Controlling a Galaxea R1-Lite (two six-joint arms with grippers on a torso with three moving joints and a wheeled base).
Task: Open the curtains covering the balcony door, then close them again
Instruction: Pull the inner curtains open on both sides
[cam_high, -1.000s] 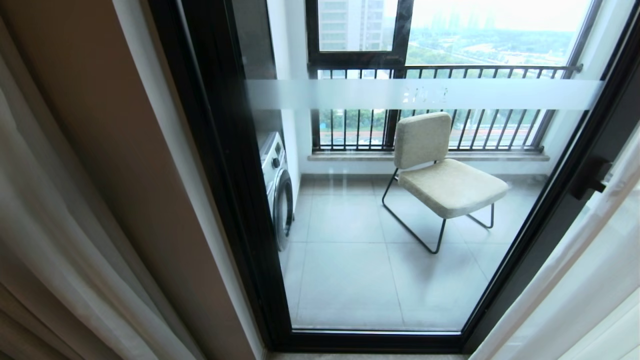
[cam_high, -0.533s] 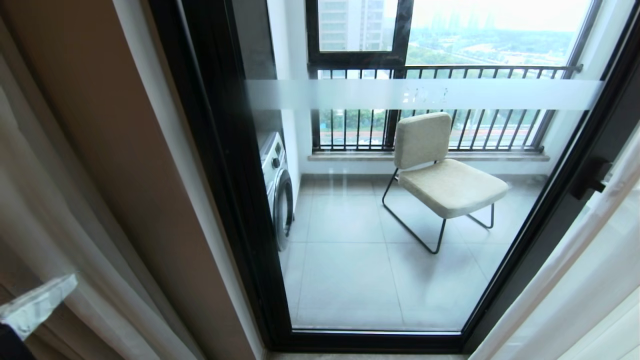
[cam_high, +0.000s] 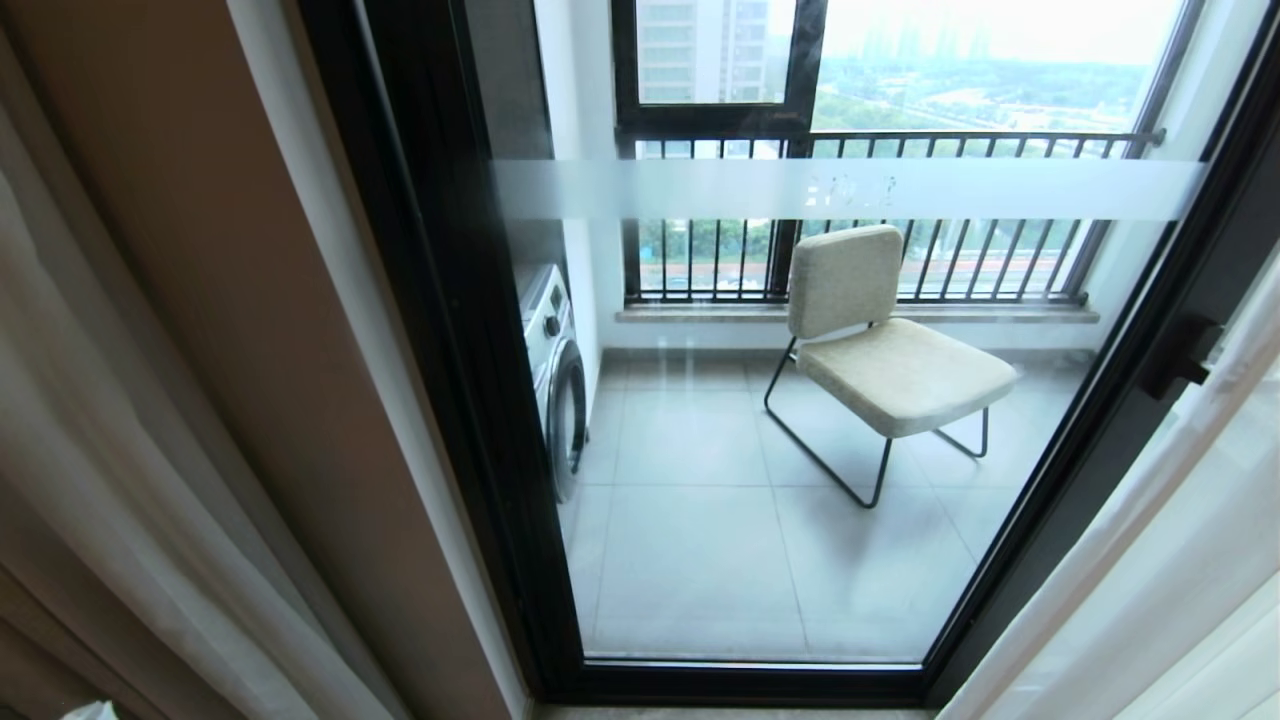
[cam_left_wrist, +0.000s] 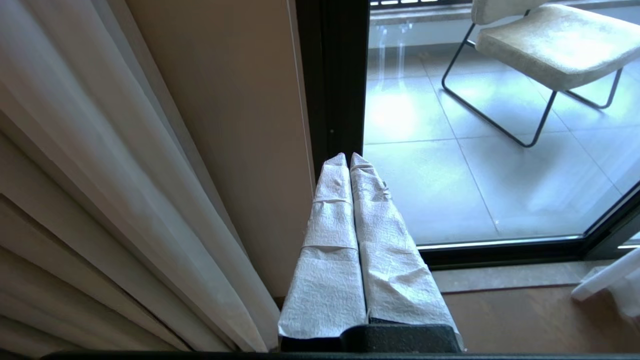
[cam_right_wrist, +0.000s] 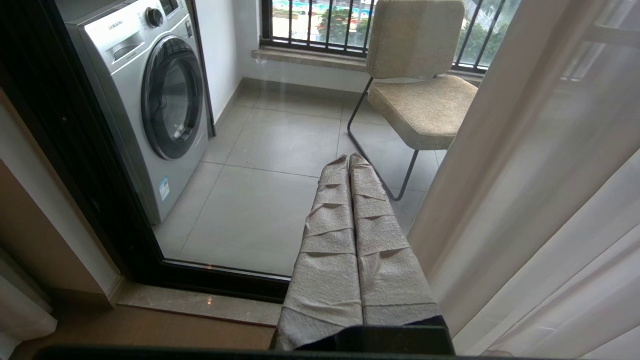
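The curtains (cam_high: 110, 420) are drawn aside, with pleated beige drapes and a white sheer bunched at the left and a white sheer (cam_high: 1170, 540) at the right. Between them the balcony door (cam_high: 450, 360) stands uncovered: black frame, frosted band (cam_high: 850, 188), small black handle (cam_high: 1185, 355). My left gripper (cam_left_wrist: 348, 158) is shut and empty, low beside the left curtains (cam_left_wrist: 90, 180) and pointing at the door frame (cam_left_wrist: 340, 75). Only a sliver of it (cam_high: 88, 711) shows in the head view. My right gripper (cam_right_wrist: 348, 158) is shut and empty, next to the right sheer (cam_right_wrist: 540, 175).
Behind the glass are a washing machine (cam_right_wrist: 145, 95) at the left, a beige chair (cam_high: 880, 350) on thin black legs and a barred railing (cam_high: 900, 260) under the outer windows. A stone threshold (cam_right_wrist: 200, 302) and brown floor (cam_left_wrist: 525, 320) lie before the door.
My left gripper showed at the lower left of the head view half a second ago and has sunk almost out of it. The left curtain folds have shifted slightly. The right arm is still.
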